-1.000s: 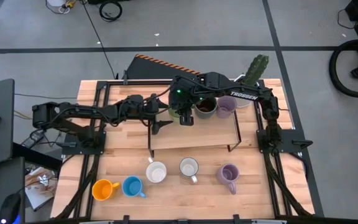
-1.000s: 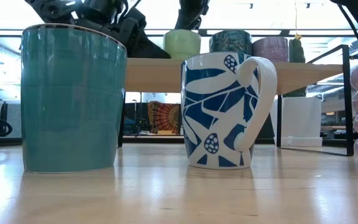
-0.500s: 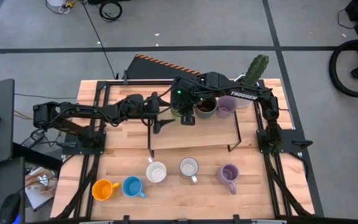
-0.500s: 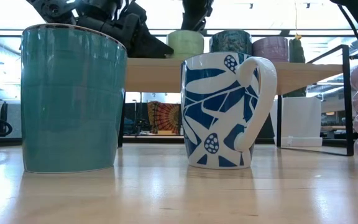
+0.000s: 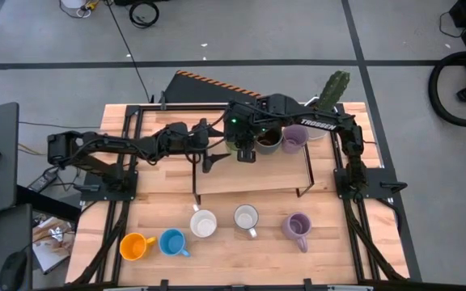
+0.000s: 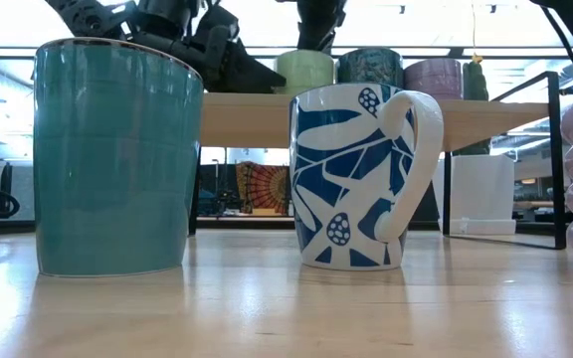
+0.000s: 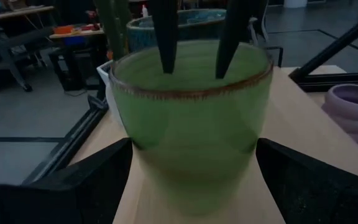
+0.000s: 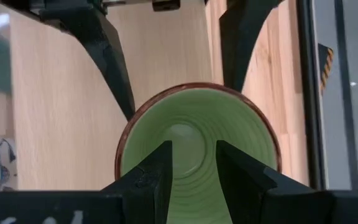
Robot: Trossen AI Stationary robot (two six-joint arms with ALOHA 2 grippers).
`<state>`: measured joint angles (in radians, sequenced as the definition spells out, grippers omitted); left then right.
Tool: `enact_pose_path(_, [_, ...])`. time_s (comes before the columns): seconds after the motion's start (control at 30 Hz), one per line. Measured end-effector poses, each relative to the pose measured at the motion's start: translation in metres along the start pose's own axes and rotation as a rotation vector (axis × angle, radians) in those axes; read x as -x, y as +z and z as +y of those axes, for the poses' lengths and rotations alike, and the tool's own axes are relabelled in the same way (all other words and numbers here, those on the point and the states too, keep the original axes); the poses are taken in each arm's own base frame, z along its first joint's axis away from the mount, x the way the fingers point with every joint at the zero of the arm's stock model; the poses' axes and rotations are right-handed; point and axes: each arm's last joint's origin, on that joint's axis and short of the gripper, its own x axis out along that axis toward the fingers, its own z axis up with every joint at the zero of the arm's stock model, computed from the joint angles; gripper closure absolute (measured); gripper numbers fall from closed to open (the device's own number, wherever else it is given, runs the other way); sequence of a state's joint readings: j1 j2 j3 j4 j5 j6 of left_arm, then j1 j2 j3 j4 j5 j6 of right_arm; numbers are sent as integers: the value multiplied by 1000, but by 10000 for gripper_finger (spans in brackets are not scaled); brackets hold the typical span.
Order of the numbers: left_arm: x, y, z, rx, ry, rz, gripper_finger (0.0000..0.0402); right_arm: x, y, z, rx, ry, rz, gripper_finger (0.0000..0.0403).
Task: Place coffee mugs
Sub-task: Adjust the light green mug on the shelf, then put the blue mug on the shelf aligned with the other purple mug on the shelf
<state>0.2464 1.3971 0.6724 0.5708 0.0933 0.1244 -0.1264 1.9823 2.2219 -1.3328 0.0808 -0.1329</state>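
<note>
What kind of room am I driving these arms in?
Likely a robotics lab or workshop: a wooden table stands on grey concrete floor with loose cables, a shop vacuum sits nearby, and cluttered workbenches show beyond the green mug.

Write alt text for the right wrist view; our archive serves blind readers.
Looking straight down into a green mug on a wooden shelf, the right end effector has both fingers inside its rim. The left end effector's open fingers flank the mug.

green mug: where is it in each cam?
High: green mug on the raised shelf, mostly hidden under the right gripper.
Low: on the shelf, above the patterned mug.
Left wrist: centre, between the left gripper's fingers.
Right wrist: seen from above.
Shared landmark: right gripper's fingers dipping inside it.
</note>
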Motion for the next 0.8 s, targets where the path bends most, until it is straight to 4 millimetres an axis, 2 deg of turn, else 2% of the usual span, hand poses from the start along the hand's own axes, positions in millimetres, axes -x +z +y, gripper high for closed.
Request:
enact_pose_path(0.17, [-7, -6, -1, -2, 6, -9, 52, 0, -3, 1, 3, -11, 31, 273])
enact_pose_path(0.43, [-4, -2, 0, -6, 11, -13, 52, 0, -3, 3, 9, -8, 31, 273])
enact_pose_path(0.7, [17, 13, 1, -20, 50, 24, 52, 26, 1, 8, 19, -41, -22, 273])
enact_pose_path(0.8, [32, 11, -3, -19, 45, 11, 54, 36, 2, 14, 23, -56, -35, 273])
